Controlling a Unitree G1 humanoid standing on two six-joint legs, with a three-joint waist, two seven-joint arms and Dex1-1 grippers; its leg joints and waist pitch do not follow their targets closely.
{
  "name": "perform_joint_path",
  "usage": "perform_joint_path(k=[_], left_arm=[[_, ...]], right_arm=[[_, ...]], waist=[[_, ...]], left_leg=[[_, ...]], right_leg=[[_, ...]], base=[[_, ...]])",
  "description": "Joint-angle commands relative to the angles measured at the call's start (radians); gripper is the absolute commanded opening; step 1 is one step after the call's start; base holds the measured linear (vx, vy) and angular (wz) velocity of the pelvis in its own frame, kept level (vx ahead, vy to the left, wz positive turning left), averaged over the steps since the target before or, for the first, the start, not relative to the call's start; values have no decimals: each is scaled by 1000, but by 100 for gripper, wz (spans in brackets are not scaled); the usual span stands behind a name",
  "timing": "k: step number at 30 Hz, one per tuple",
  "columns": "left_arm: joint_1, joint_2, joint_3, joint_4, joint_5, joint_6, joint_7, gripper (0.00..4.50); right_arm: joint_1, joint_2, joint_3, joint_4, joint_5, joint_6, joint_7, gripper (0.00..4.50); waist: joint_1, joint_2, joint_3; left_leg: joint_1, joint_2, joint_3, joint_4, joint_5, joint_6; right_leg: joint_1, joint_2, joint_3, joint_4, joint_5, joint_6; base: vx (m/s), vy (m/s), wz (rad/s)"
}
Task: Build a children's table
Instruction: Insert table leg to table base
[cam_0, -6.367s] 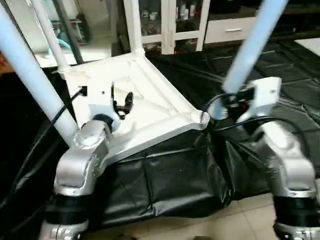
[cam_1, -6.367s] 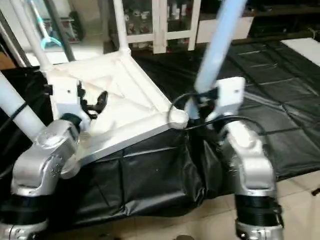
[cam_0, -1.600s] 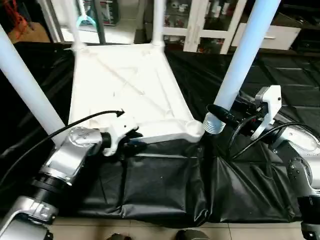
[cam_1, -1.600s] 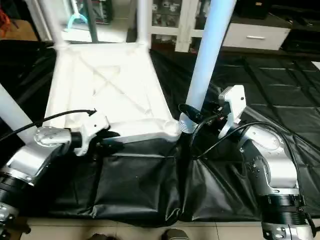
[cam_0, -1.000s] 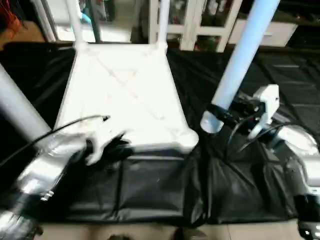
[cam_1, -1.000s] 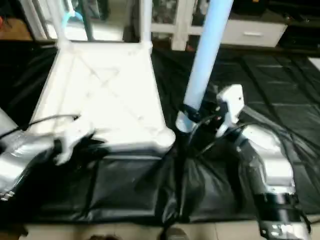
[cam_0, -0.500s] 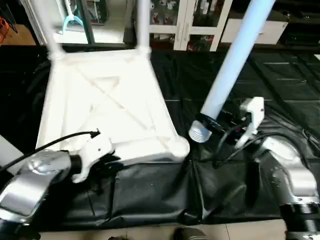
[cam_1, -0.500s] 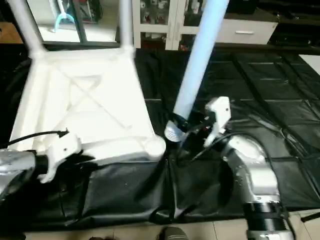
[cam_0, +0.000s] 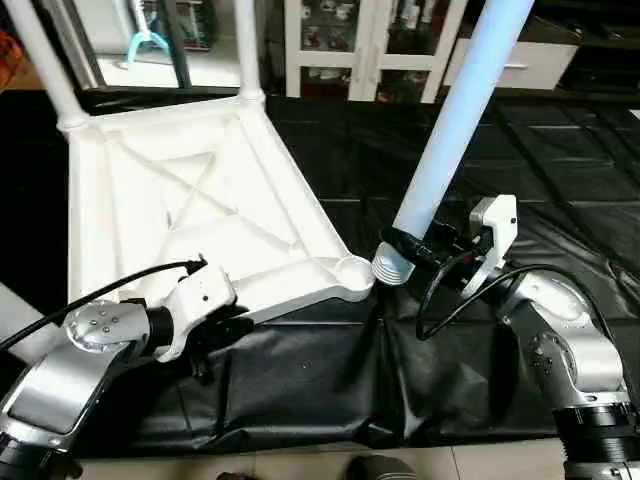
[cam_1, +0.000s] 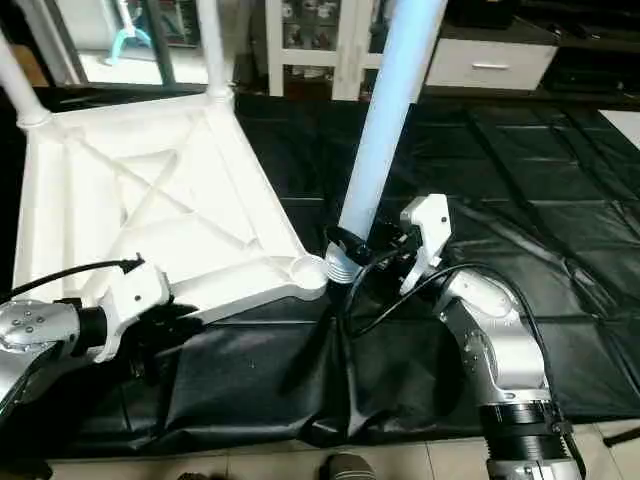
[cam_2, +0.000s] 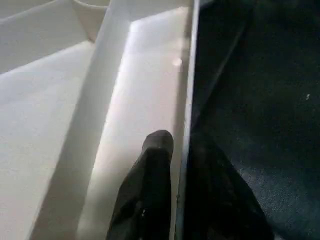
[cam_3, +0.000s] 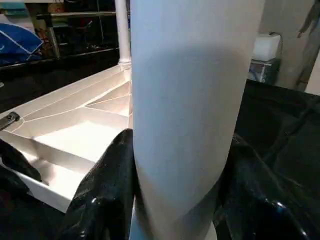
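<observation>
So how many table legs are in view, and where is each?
4. Two legs stand in the table top's far corner sockets, one shows partly at the near left edge, and the right pincer holds one beside the empty near right socket.

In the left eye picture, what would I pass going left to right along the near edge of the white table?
Left tool → table top's empty corner socket → ribbed end of the loose leg → right tool.

upturned table top (cam_0: 200, 215), tilted leg (cam_0: 452, 125)
</observation>
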Motion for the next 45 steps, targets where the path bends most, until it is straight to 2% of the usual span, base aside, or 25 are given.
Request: perform_joint_path(k=[1, 2, 5, 6, 8, 9, 13, 18, 24, 30, 34, 36, 38, 41, 42, 45], left_arm=[[-9, -7, 46, -7, -28, -12, 7, 106], [-14, -15, 53, -13, -35, -18, 11, 111], [-30, -55, 53, -43, -63, -55, 17, 129], [-32, -58, 27, -47, -58, -50, 9, 129], [-35, -62, -4, -39, -37, -47, 8, 129], [-45, -72, -30, -13, -9, -59, 18, 129], [-81, -104, -75, 66, 53, -95, 54, 129], [-126, -111, -105, 140, 116, -133, 90, 129], [-156, -123, -100, 164, 116, -157, 92, 129], [-148, -114, -145, 172, 113, -155, 22, 129], [-156, -123, -155, 195, 127, -158, 23, 129], [-170, -128, -160, 217, 134, -158, 26, 129], [-175, -130, -162, 224, 136, -159, 24, 129], [-191, -139, -165, 244, 141, -164, 28, 129], [-198, -144, -166, 256, 141, -165, 25, 104], [-202, -145, -169, 263, 138, -163, 18, 91]], right_arm=[[-22, -11, -12, 0, 0, -16, 3, 186], [-24, -11, -11, 3, 0, -17, 3, 186], [-36, -2, -8, 15, -2, -17, 2, 186], [-40, 0, -6, 21, 3, -12, 7, 186], [-44, 6, -4, 29, 10, -12, 16, 186], [-48, 13, -1, 40, 14, -21, 28, 186], [-74, 31, 14, 87, 18, -33, 61, 186], [-124, 51, 27, 191, -16, -112, 86, 186], [-152, 57, 28, 234, -22, -135, 115, 186], [-175, 40, 49, 293, -33, -149, 167, 186], [-184, 40, 52, 309, -38, -162, 184, 186], [-190, 41, 51, 324, -42, -175, 192, 186], [-192, 41, 51, 333, -44, -180, 198, 186], [-199, 43, 51, 361, -48, -200, 213, 186], [-208, 49, 46, 401, -51, -228, 222, 186], [-217, 56, 38, 435, -53, -255, 226, 186]], waist=[[6, 4, -68], [6, 0, -67], [9, 2, -68], [11, -8, -69], [14, -5, -67], [13, -10, -68], [14, -8, -72], [11, -12, -74], [11, -14, -77], [10, -14, -77], [9, -14, -80], [13, -14, -81], [12, -14, -81], [13, -13, -80], [15, -13, -79], [15, -12, -77]], left_leg=[[27, 77, -33, -88, -148, 76], [26, 77, -32, -88, -151, 77], [26, 78, -34, -87, -145, 75], [27, 78, -31, -87, -146, 78], [25, 78, -33, -87, -139, 82], [25, 79, -33, -87, -141, 79], [24, 77, -33, -84, -124, 80], [22, 77, -33, -81, -124, 83], [21, 78, -33, -79, -110, 95], [22, 79, -35, -81, -151, 82], [22, 79, -32, -79, -132, 86], [26, 79, -30, -77, -130, 89], [22, 79, -32, -78, -129, 90], [25, 79, -32, -79, -146, 84], [25, 80, -32, -79, -161, 77], [25, 80, -33, -81, -188, 65]], right_leg=[[37, -43, 31, -56, -158, -265], [36, -42, 31, -57, -161, -264], [38, -44, 31, -56, -160, -263], [37, -43, 31, -57, -160, -262], [38, -45, 31, -56, -172, -252], [38, -44, 31, -57, -179, -244], [39, -45, 32, -55, -158, -242], [40, -48, 31, -54, -154, -252], [42, -47, 30, -51, -139, -261], [40, -48, 29, -55, -200, -256], [40, -47, 29, -53, -161, -262], [38, -47, 30, -53, -154, -270], [41, -47, 29, -51, -153, -271], [39, -47, 29, -54, -173, -269], [38, -47, 29, -56, -189, -268], [36, -48, 29, -60, -221, -261]], base=[[0, 0, 0], [0, 0, 0], [0, 0, 0], [0, 0, 0], [0, 0, 0], [0, 0, 0], [0, 0, 0], [0, 0, 0], [0, 0, 0], [0, 0, 0], [0, 0, 0], [0, 0, 0], [0, 0, 0], [0, 0, 0], [0, 0, 0], [0, 0, 0]])
